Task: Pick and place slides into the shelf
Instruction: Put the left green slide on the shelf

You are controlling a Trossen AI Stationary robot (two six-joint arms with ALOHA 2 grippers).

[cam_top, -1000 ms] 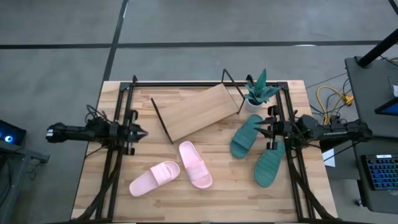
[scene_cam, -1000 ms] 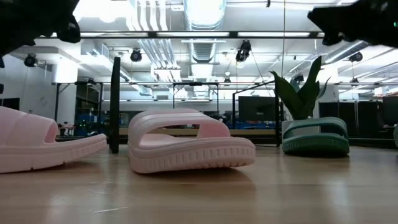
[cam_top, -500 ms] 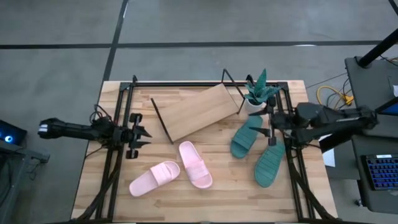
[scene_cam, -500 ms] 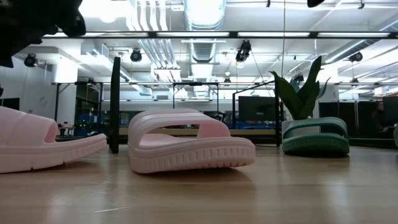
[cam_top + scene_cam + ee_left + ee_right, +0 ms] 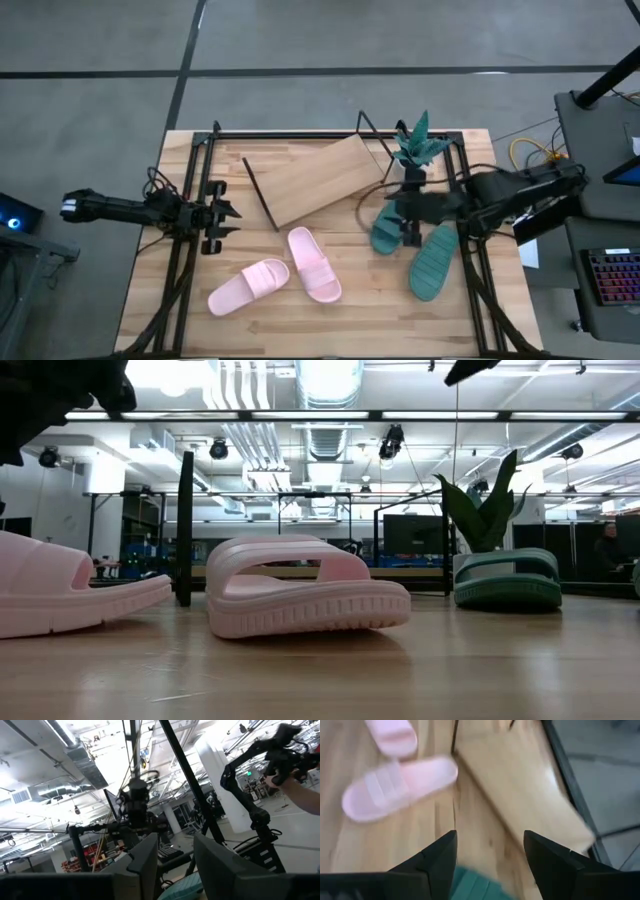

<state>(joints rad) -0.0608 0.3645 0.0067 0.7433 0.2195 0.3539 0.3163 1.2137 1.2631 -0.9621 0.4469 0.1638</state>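
Two pink slides (image 5: 248, 287) (image 5: 314, 264) lie sole-down near the table's middle front. One green slide (image 5: 432, 262) lies at the right. The other green slide (image 5: 385, 232) lies partly under my right arm. The shelf (image 5: 320, 180) is a slanted light-wood board on a black wire frame at the far middle. My right gripper (image 5: 392, 212) (image 5: 490, 837) hovers open above that second green slide (image 5: 472, 887), touching nothing. My left gripper (image 5: 232, 213) (image 5: 175, 860) stands open above the table's left side, holding nothing.
A potted plant (image 5: 415, 150) stands at the far right, close beside the shelf and my right arm. Black frame rails (image 5: 185, 250) run along the table's left and right sides. Bare wood lies along the table's near edge (image 5: 330, 335).
My right gripper has gone toward the table's left, from the right rail to above the green slide nearest the shelf. My left gripper has opened from a shut point to a fork. The slides and the shelf have stayed where they were.
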